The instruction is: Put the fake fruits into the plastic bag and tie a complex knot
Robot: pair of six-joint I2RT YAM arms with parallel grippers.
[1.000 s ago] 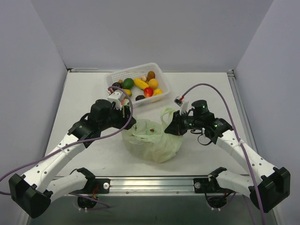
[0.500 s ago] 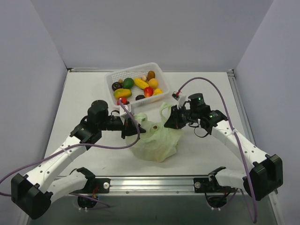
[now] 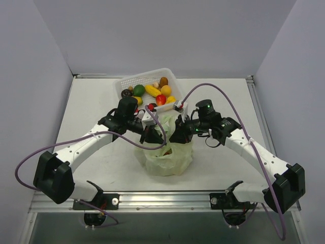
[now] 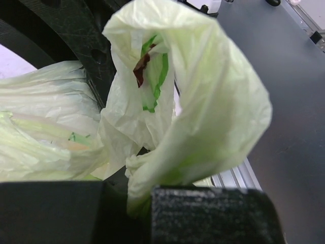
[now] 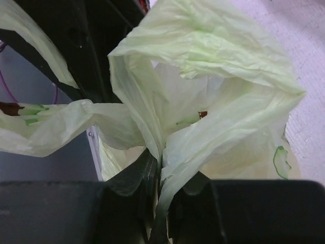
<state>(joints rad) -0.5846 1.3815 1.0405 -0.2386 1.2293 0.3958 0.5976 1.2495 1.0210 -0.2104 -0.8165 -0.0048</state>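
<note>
The pale-green plastic bag stands bunched on the table between my two arms. My left gripper is shut on the bag's left handle loop; the plastic runs down between its fingers. From the other side my right gripper pinches the bag's right handle, and that strip of plastic is squeezed in the narrow gap between its jaws. The two grippers sit close together above the bag's mouth. Several fake fruits lie in the white basket; any inside the bag are hidden.
The white perforated basket stands just behind the grippers, at the table's far middle. Purple cables loop off both arms. A metal rail runs along the near edge, with grey walls on both sides.
The left gripper has closed on the handle loop. Both arms have swung inward, drawing the handles together above the bag. The bag has gathered upward.
</note>
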